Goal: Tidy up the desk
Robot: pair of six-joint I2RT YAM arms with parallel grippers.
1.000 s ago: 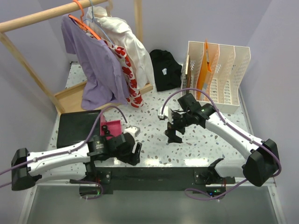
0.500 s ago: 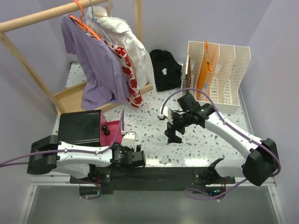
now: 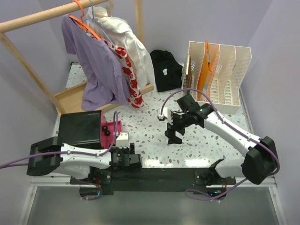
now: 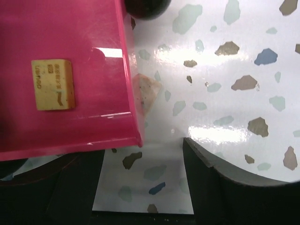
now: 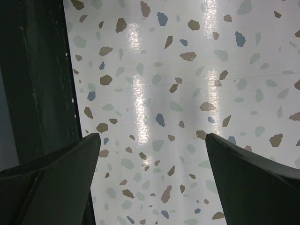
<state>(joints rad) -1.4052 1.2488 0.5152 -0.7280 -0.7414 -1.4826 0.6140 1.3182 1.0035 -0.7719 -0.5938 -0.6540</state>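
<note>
The desk (image 3: 150,123) is white terrazzo with a black rail along its front edge. My left gripper (image 3: 126,158) hovers low over the front left of the desk, just right of a pink tray (image 3: 111,129). In the left wrist view the pink tray (image 4: 65,70) holds a tan eraser (image 4: 52,84), and its corner sits just beyond my left gripper (image 4: 143,187), which is open over bare desk (image 4: 225,93). My right gripper (image 3: 173,134) hangs over the desk's middle. In the right wrist view the right gripper (image 5: 152,138) is wide open above bare desk (image 5: 187,70).
A black box stands left of the pink tray. At the back stand a wooden clothes rack with hanging shirts (image 3: 105,61), a black folded cloth (image 3: 166,70) and a cream file organizer (image 3: 220,77). The front rail (image 5: 37,70) runs beside the left gripper.
My left arm has swung round and the left gripper has come down beside the pink tray. The right arm has stayed still.
</note>
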